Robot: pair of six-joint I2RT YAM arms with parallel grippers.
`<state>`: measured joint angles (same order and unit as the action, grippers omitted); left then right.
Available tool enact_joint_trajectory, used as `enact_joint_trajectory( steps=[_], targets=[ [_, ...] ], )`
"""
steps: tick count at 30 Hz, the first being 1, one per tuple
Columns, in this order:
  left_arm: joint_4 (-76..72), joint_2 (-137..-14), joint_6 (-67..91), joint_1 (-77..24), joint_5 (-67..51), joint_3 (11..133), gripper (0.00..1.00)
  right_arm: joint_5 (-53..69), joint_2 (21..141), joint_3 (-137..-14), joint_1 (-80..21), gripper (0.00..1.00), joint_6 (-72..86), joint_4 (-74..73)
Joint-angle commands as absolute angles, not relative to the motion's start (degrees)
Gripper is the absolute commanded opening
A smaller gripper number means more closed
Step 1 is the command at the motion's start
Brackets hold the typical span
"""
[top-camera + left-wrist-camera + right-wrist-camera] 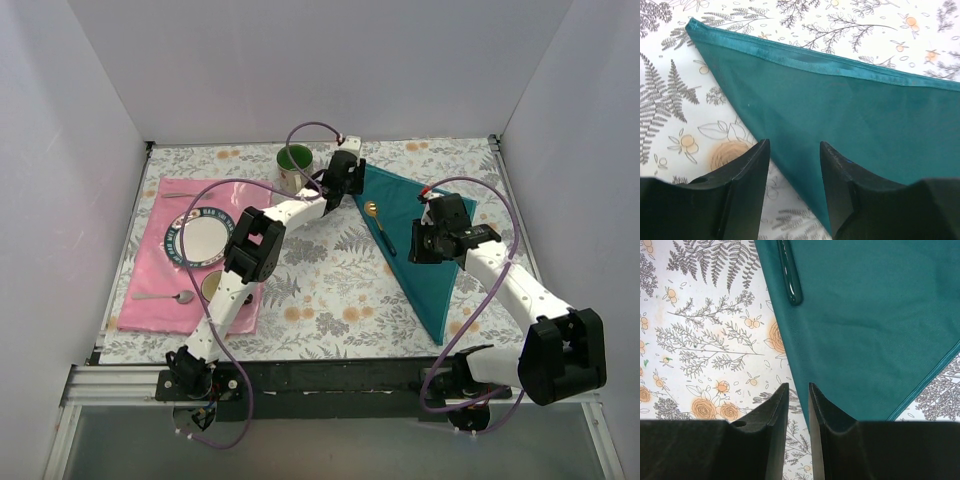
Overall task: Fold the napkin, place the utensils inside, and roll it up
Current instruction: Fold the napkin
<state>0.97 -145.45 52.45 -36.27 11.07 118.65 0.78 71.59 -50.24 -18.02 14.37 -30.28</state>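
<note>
From above, the left arm runs from its base at the near edge diagonally across the flowered desk [320, 290]. Its elbow is raised over the pink placemat [150, 270] and its forearm stretches out far. The left tool [345, 180] sits low at the far-left corner of the napkin [420, 260], just beside the green mug [294, 163]. The napkin lies on the right half of the desk, folded into a long teal triangle with its point towards the near edge. A spoon [380, 228] with a dark handle rests on it near its left edge. The right arm bends outward at its elbow and doubles back, putting the right tool [435, 238] over the napkin's right part. A plate [200, 237] and a grey spoon [165, 296] lie on the placemat.

In the left wrist view, the left tool [792, 145] points out at a low slant with its fingers clearly apart, straddling the flat edge of the napkin [840, 110] and gripping nothing.

In the right wrist view, the right tool [798, 386] has only a narrow slit between its fingers. The edge of the napkin [865, 315] runs behind that slit, but no cloth is pinched. The spoon's handle [789, 275] lies ahead.
</note>
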Motion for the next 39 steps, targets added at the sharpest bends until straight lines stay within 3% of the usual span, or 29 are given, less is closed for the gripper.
enact_joint_trajectory(
  steps=[1,25,39],
  targets=[
    [-0.6,-147.8,45.1,-35.7,14.1,125.8,0.43,0.4,70.9,-53.3,-18.0,0.29,12.3,-30.8],
    [-6.3,-155.0,57.0,-29.4,10.0,129.5,0.54,4.0,71.7,-53.7,-17.9,0.3,11.8,-29.4],
    [-13.3,-158.7,68.1,-26.5,7.9,128.8,0.5,4.8,70.8,-54.0,-17.8,0.31,11.5,-30.0]
  ],
)
